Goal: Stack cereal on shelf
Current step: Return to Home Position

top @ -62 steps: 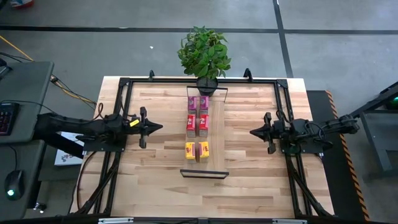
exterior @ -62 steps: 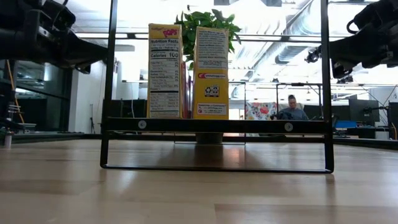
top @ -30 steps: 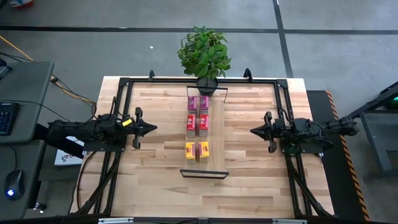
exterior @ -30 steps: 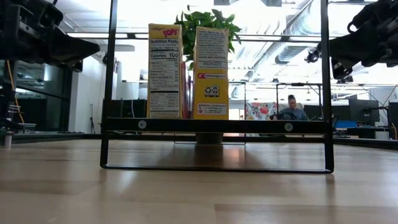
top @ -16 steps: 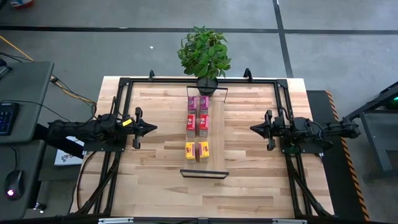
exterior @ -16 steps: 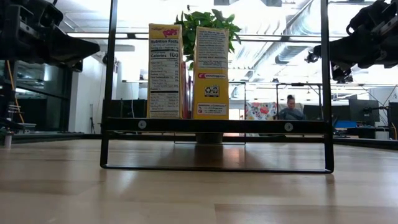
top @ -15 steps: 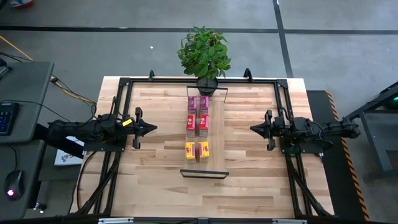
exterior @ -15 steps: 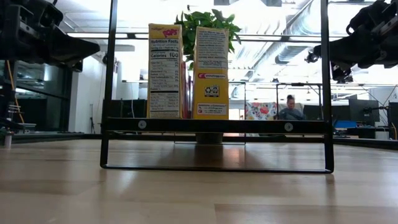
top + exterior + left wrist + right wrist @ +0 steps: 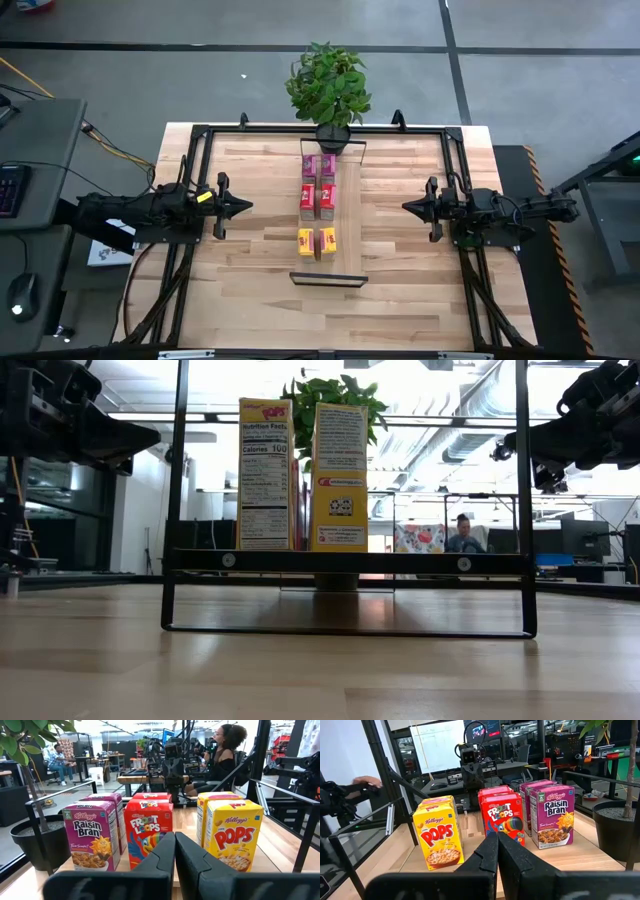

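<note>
Six small cereal boxes stand upright in pairs along the light-wood shelf [image 9: 345, 215] at the table's middle: two pink ones [image 9: 319, 165] farthest, two red ones [image 9: 318, 199] in the middle, two yellow ones [image 9: 316, 241] nearest. My left gripper [image 9: 247, 206] is shut and empty, left of the shelf, above the table. My right gripper [image 9: 406, 208] is shut and empty, right of the shelf. Each wrist view looks across at the boxes: pink [image 9: 92, 835], red [image 9: 148, 832], yellow [image 9: 234, 834]; yellow [image 9: 438, 839], red [image 9: 503, 819], pink [image 9: 552, 815].
A potted plant [image 9: 328, 88] stands at the shelf's far end. A black metal frame [image 9: 200, 140] runs round the tabletop. The shelf's near end frame [image 9: 345, 565] fills the low view. A person [image 9: 222, 750] sits beyond the table; another [image 9: 462, 532] sits far behind.
</note>
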